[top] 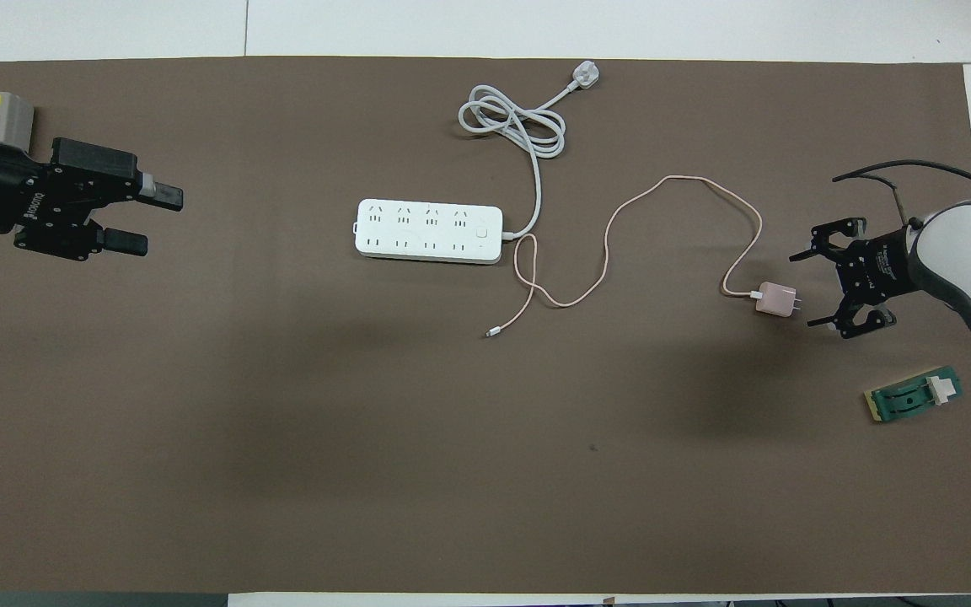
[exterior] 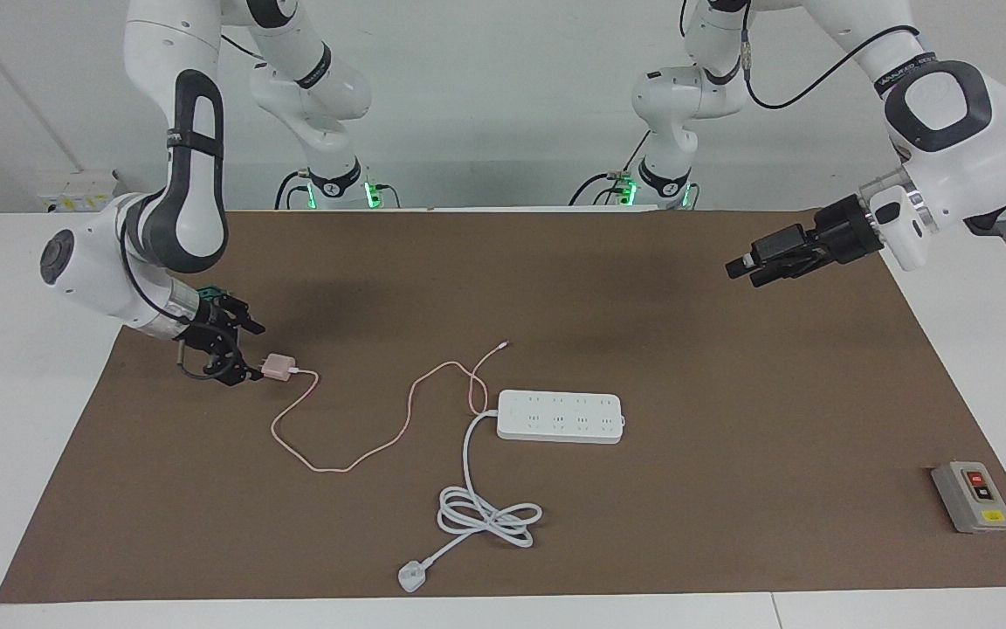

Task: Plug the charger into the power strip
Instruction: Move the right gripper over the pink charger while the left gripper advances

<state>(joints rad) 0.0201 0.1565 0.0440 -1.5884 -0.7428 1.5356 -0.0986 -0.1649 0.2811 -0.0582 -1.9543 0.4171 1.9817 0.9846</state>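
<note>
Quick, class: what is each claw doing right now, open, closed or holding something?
Left claw: open, holding nothing, up over the mat.
Right claw: open, holding nothing, low beside the charger.

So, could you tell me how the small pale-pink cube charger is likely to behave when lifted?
The small pale-pink cube charger looks compact and rigid, so probably light and easy to pinch. Its long thin pink cable lies in loose curves, so it is likely floppy and would trail, perhaps dragging near the long white power strip.
</note>
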